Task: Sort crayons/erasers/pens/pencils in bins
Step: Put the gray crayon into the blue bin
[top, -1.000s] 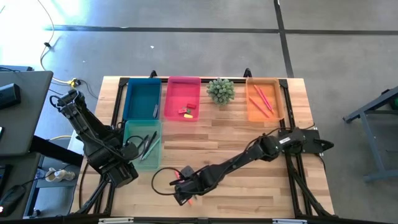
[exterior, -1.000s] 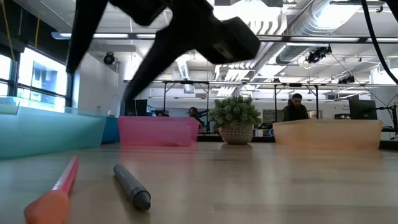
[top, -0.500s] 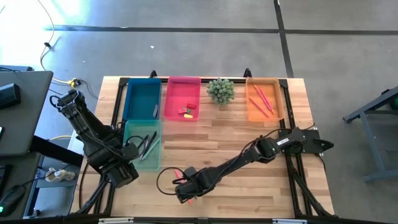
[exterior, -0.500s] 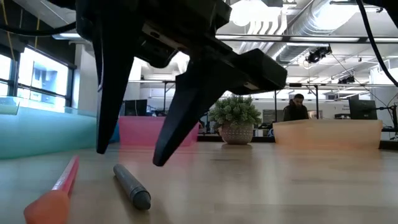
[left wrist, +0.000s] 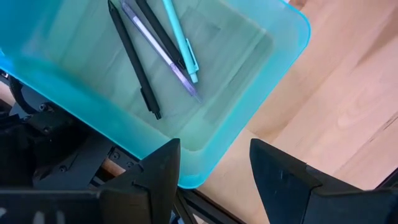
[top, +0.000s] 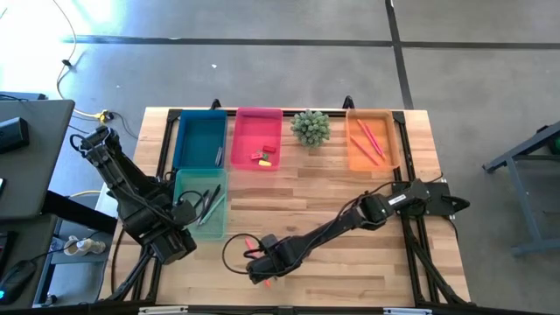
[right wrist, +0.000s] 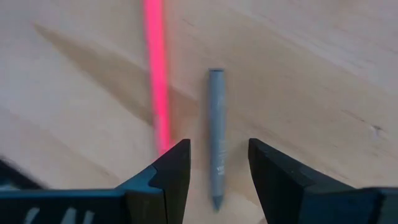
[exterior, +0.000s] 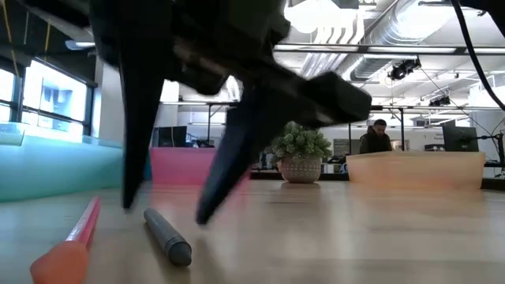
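Grey crayon (right wrist: 216, 134), near edge, is straddled by the spread, empty right gripper (right wrist: 217, 165); jaws should be centred before closing.

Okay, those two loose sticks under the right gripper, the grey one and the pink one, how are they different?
The grey stick is thicker and stubbier, with a blunt cylindrical end in the low view; the pink stick is thinner and longer. The grey stick lies in line with the gap between the open fingers of the right gripper, while the pink stick sits off to one side of that gap. Both lie flat, roughly parallel, on the wooden table, untouched.
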You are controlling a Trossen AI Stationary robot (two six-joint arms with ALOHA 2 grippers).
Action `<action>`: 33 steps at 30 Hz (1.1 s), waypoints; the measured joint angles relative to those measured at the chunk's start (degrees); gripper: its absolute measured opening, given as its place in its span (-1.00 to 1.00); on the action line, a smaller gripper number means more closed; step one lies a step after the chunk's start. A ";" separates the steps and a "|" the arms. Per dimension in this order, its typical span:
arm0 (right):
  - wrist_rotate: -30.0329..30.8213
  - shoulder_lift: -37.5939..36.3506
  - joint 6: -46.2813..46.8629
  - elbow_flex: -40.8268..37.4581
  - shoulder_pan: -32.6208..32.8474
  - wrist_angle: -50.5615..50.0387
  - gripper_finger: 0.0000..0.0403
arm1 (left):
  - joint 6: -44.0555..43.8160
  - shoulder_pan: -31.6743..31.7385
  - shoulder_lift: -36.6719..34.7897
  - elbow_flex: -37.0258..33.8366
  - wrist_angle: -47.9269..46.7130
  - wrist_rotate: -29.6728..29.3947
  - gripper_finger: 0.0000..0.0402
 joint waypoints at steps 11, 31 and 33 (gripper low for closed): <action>-0.77 0.95 2.82 0.17 -0.11 -0.31 -0.24 | 0.00 -0.01 0.00 0.00 -0.09 -0.33 -0.10; -3.06 1.06 10.99 0.14 -0.70 -4.23 -0.24 | 3.04 -0.01 0.00 0.00 -0.12 -0.33 -0.10; -3.66 1.07 11.13 0.12 -0.70 -4.41 -0.28 | 3.04 0.01 0.00 0.00 -0.12 -0.33 -0.10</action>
